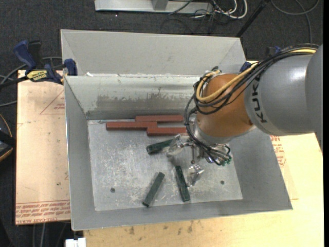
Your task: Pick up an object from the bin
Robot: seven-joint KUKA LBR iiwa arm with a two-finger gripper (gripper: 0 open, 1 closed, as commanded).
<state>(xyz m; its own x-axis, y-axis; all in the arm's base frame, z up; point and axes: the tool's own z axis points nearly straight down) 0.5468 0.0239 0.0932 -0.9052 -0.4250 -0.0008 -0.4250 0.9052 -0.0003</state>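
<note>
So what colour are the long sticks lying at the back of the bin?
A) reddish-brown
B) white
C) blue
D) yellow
A: the long bars lying along the back wall of the bin are reddish-brown, while the short blocks nearer the front are dark green.

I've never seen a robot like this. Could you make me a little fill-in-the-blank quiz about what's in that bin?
The long bars by the bin's back wall are ____ in colour. The short dark green bars on the floor number ____. The arm carrying the pincer reaches in from the view's ____.
Missing words: red-brown; three; right.
</note>
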